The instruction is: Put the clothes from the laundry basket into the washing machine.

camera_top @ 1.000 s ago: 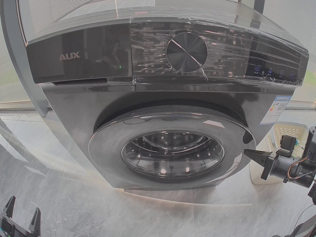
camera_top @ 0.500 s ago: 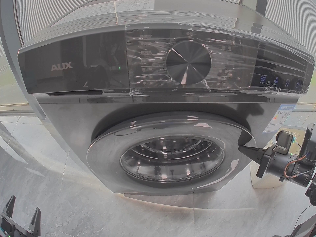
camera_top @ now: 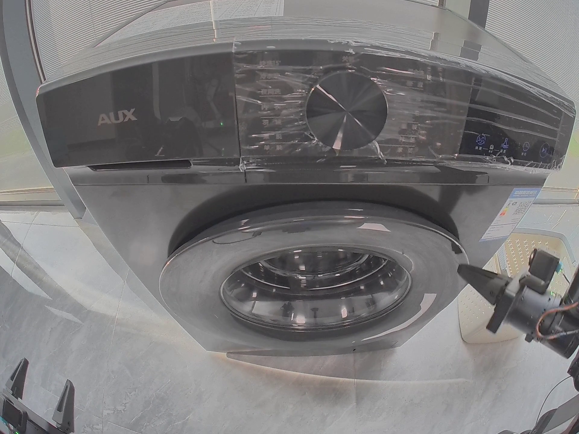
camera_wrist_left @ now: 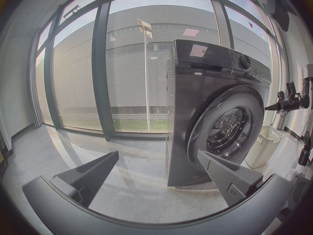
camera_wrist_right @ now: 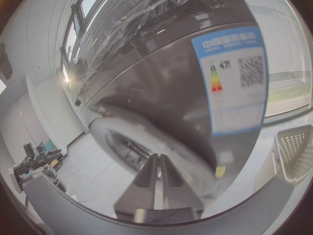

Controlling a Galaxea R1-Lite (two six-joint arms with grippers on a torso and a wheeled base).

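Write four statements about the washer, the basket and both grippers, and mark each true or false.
1. The round glass door of the dark grey washing machine is closed. True.
2. The left gripper is shut. False: its fingers are spread open.
3. The cream perforated laundry basket stands on the grey tiled floor at the machine's right. True.
4. The right gripper holds a garment. False: it is shut on nothing, by the door's right edge.

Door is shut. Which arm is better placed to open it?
Right. The right gripper, shut, is by the right edge of the door; the left gripper, open, is low, well away from the door.
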